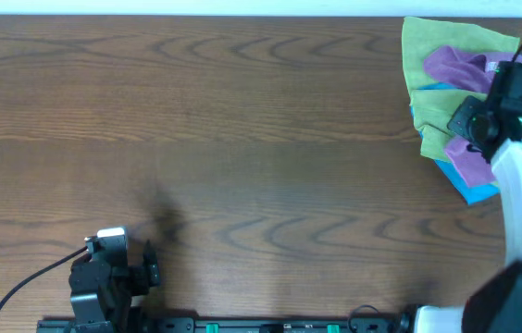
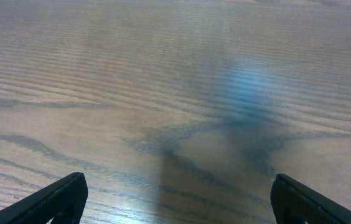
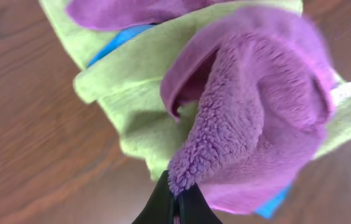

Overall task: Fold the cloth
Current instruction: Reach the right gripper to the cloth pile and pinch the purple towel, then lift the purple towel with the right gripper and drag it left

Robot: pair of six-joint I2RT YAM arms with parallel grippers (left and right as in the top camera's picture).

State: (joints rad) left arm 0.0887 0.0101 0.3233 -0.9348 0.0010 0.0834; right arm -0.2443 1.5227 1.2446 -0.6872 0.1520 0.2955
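Note:
A pile of cloths lies at the table's far right: a green cloth (image 1: pixel 446 51), a purple cloth (image 1: pixel 453 67) and a blue cloth (image 1: pixel 474 190) underneath. My right gripper (image 1: pixel 476 129) is over the pile. In the right wrist view it (image 3: pixel 177 198) is shut on a corner of the fuzzy purple cloth (image 3: pixel 256 118), which is lifted over the green cloth (image 3: pixel 138 93); the blue cloth (image 3: pixel 116 43) peeks out. My left gripper (image 1: pixel 141 268) is open and empty at the front left; in the left wrist view its jaws (image 2: pixel 175 199) stand wide apart over bare wood.
The wooden table (image 1: pixel 242 139) stretches between the two arms. The cloth pile sits close to the table's far right edge. A black cable (image 1: pixel 30 282) runs from the left arm at the front left.

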